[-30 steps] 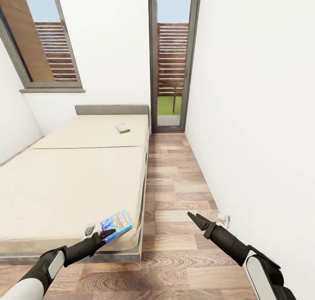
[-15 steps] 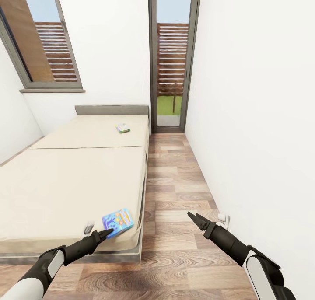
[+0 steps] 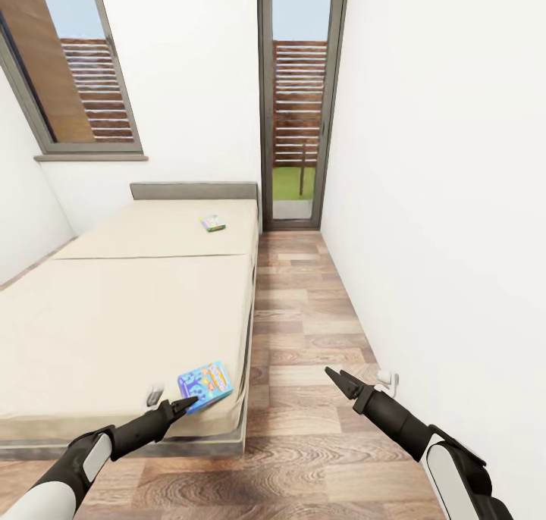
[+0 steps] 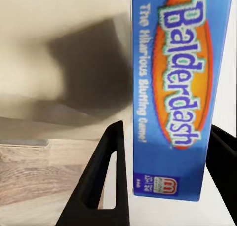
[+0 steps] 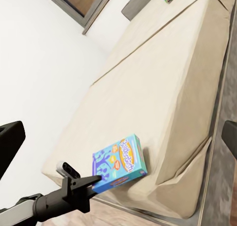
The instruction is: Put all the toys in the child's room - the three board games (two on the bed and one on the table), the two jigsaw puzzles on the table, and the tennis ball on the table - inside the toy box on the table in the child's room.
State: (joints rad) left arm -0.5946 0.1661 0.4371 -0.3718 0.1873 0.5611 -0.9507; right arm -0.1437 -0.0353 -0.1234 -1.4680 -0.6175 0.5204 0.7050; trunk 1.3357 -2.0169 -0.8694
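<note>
1. The blue board game [image 3: 204, 383] is held just above the bed [image 3: 114, 323], at the near corner of the mattress close to the edge that faces the floor [image 3: 303, 338]. It is lifted.
2. The left gripper [image 3: 182, 405] is at that box: in the left wrist view the box's short end [image 4: 177, 102] sits between the two jaws, which are closed on it. I judge the grasp as already made.
3. The second board game [image 3: 213, 222], white and green, lies far up the bed near the headboard [image 3: 193, 190], well apart from the first and untouched.
4. The right gripper [image 3: 339, 382] hangs over the floor beside the bed, carrying nothing; whether its jaws are apart or together I cannot tell.
5. So, by my reading, only the blue bed game has been picked up. Both must be carried to the toy box, and the state of the other toys cannot be judged from here.
</note>
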